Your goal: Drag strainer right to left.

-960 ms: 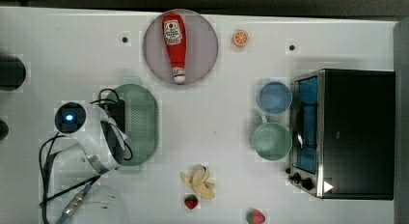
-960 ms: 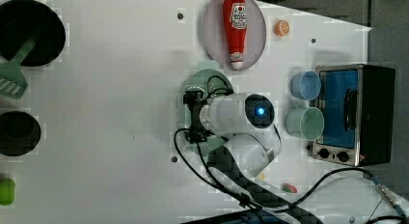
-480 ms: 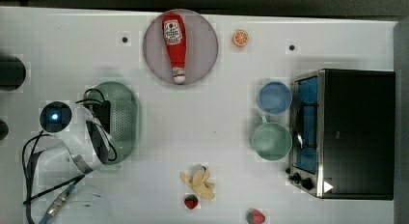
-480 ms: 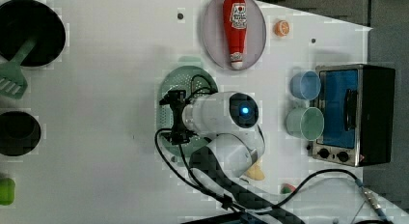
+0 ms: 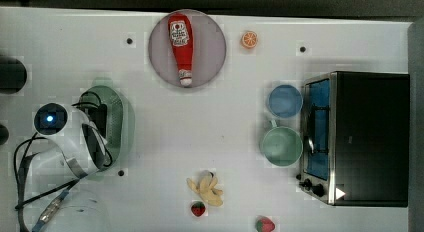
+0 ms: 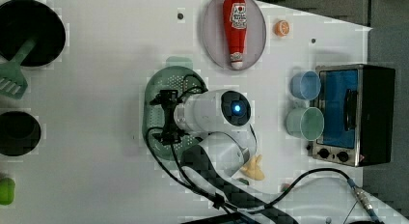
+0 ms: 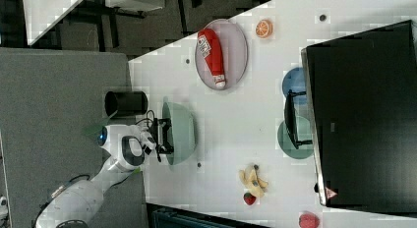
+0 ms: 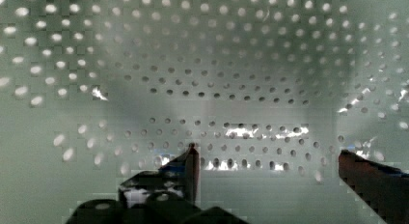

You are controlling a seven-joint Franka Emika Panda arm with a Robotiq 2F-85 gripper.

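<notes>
Tool spread wide, gripping nothing, tips down inside the pale-green strainer; perforated wall right in front of tool, fingers not seen clamping it. Strainer sits on white worktop, ketchup bottle well apart from tool.

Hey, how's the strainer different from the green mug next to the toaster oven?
The strainer is a large oval dotted with small holes; the green mug is smaller, round and plain-walled. The strainer has a tab at its end, the mug a side handle. The gripper reaches into the strainer with jaws open, while the mug stands untouched by the toaster oven. Both are pale green and sit on the white table.
</notes>
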